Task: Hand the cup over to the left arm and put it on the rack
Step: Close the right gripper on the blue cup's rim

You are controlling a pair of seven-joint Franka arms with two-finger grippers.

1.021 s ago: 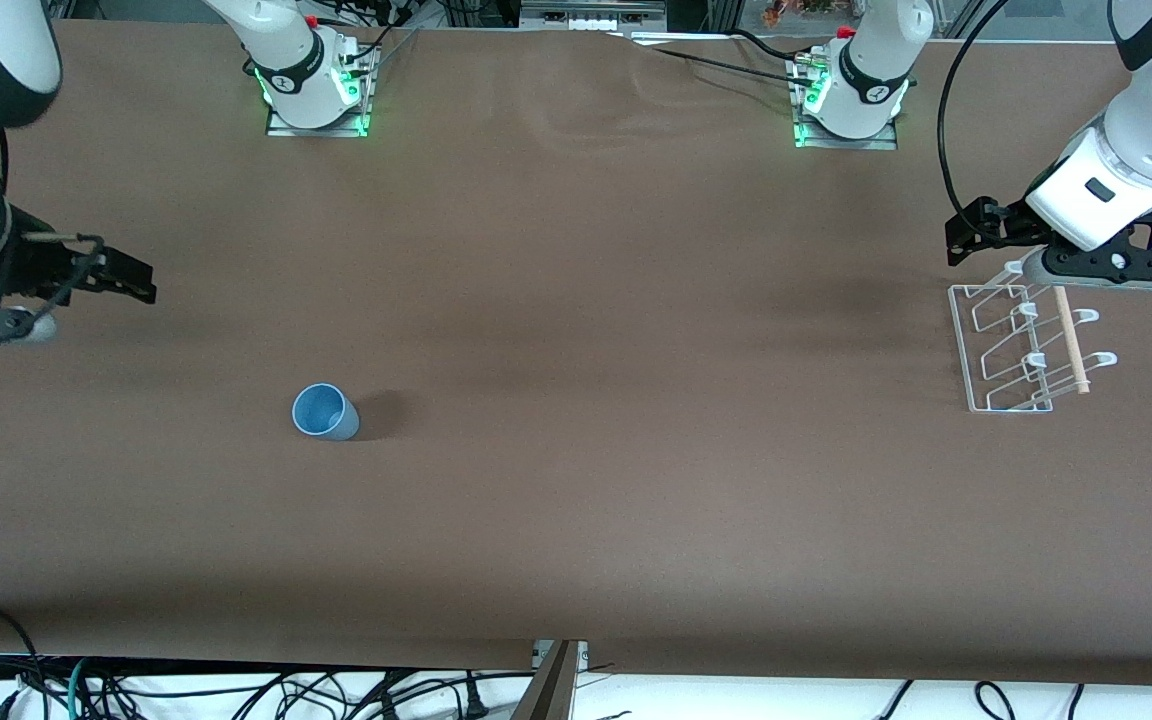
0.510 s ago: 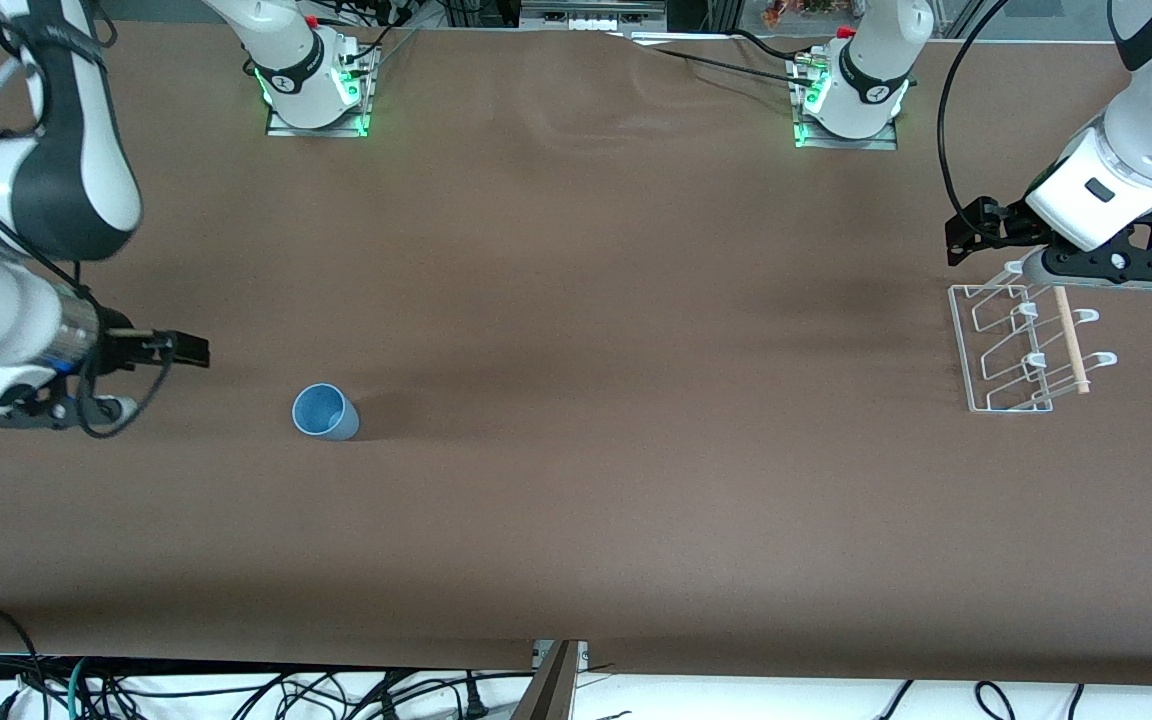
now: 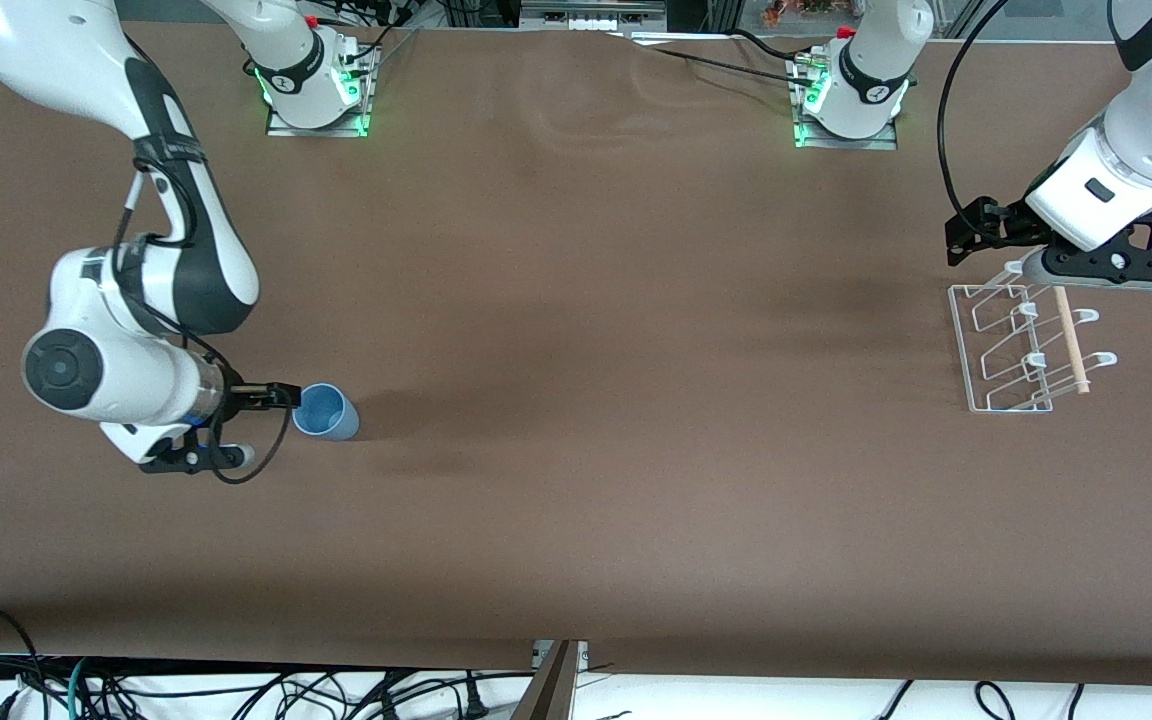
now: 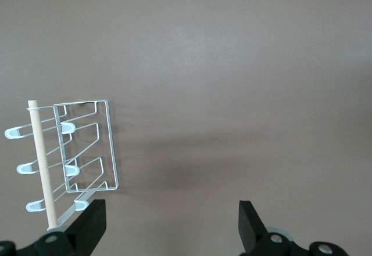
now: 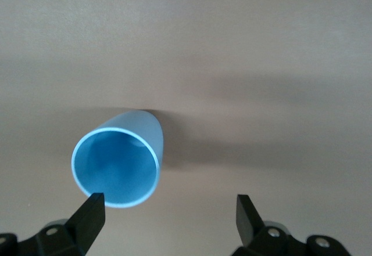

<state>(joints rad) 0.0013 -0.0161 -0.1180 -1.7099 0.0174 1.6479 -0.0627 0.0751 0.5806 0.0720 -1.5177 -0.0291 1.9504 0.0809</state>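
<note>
Right gripper is coming down wide open toward the upright cup on the worktop; I'd centre it first. Left gripper, open, is waiting over the rack.

Right arm swinging in from its end of brown worktop, elbow now showing over worktop. Right gripper dropping low, closing in on small light-blue plastic tumbler, jaws spread wide.
</note>
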